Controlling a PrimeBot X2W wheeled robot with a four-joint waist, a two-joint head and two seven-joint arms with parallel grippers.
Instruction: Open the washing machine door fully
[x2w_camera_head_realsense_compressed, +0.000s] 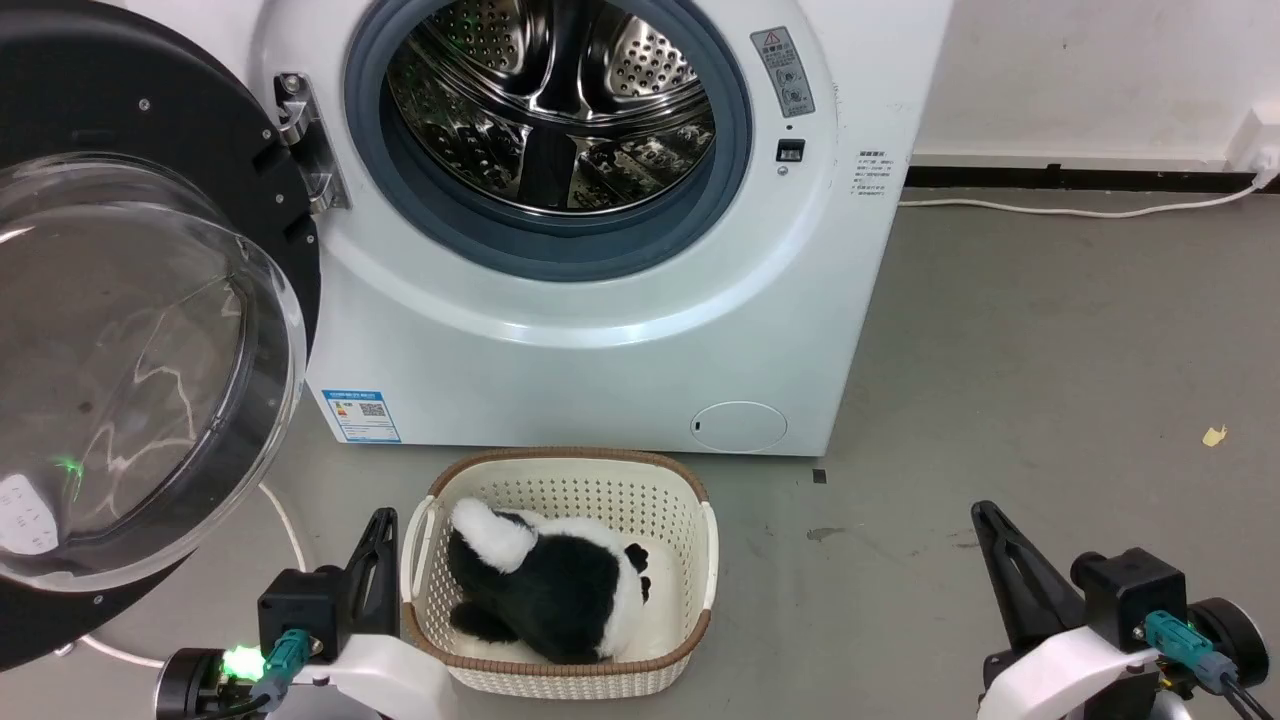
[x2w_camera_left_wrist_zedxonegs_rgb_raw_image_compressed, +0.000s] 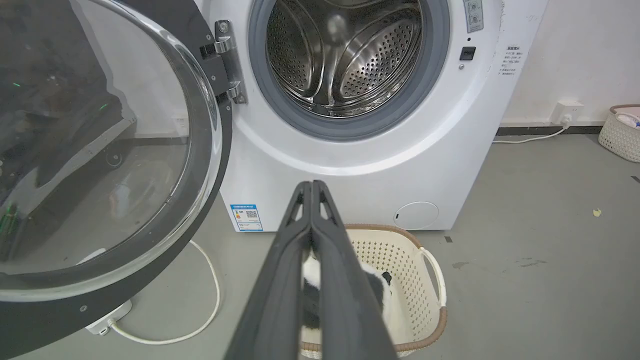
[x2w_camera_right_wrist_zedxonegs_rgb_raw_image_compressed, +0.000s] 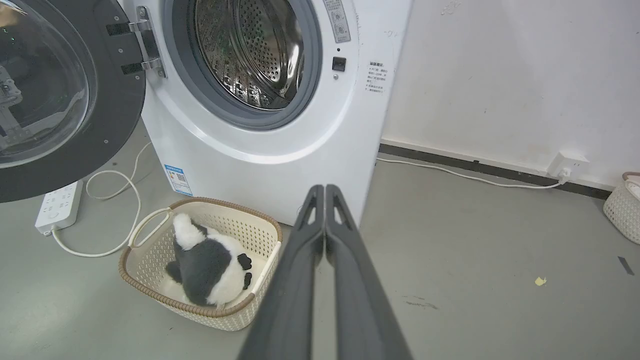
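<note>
Low at the near edge, the left gripper (x2w_camera_head_realsense_compressed: 384, 520), beside the basket (x2w_camera_head_realsense_compressed: 690, 497), and the right gripper (x2w_camera_head_realsense_compressed: 987, 512) both have their fingers pressed together, holding nothing. The washing machine door (x2w_camera_head_realsense_compressed: 140, 330) stands wide open on its hinge at the robot's left, drum (x2w_camera_head_realsense_compressed: 550, 100) exposed. Opening looks finished; at most it calls for a light outward push.

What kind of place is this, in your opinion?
Most likely a laundry corner, perhaps in a test room. A white front-loading washing machine stands by a plain wall with its door swung open, and a laundry basket holding a plush toy sits on the bare grey floor.
</note>
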